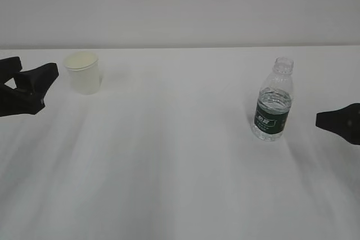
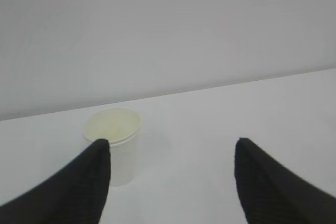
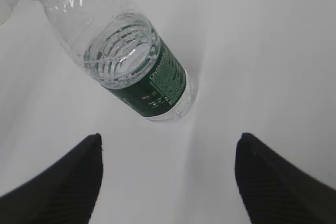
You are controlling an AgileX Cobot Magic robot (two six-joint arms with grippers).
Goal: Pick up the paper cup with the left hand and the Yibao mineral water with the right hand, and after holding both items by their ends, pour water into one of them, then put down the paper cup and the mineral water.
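Flat, diffuse light, a bit dim and grey; we see no clear direction to it. Shadows are faint: a soft smudge right of the cup (image 1: 83, 72), a pale one beside the bottle (image 1: 273, 100). All three views are soft and low-contrast, with streaky mottling on the table (image 1: 180, 184) in the exterior view. Small glints on the bottle's ribs in the right wrist view. We can't read the label print. Dark fingers (image 2: 79, 187) show only faint ridging.
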